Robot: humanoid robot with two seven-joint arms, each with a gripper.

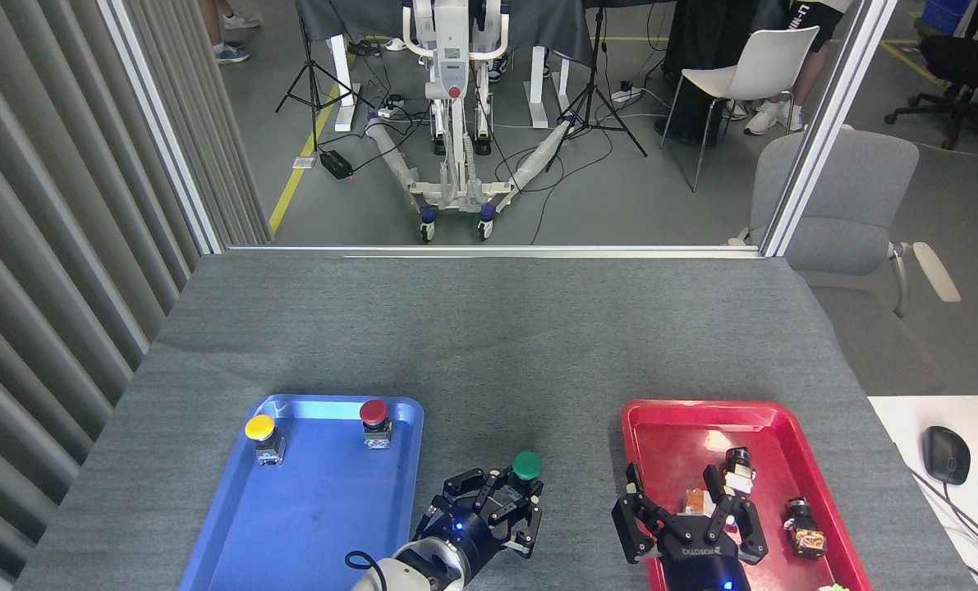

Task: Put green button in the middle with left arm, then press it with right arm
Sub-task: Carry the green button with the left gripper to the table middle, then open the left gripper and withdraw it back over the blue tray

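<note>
1. Head view shows the left gripper (501, 509) with its jaws pinching the green button (526, 467) over the middle (571, 460), between the two trays; whether the base touches the cloth cannot be told.
2. Risk, as a judgement: letting go while the button is tilted could tip it onto its side.
3. The right gripper (686, 513) hangs over the red tray (645, 419), jaws spread and empty.
4. The blue tray (324, 509) holds a yellow button (260, 428) and a red button (374, 412); the red tray holds small parts.
</note>
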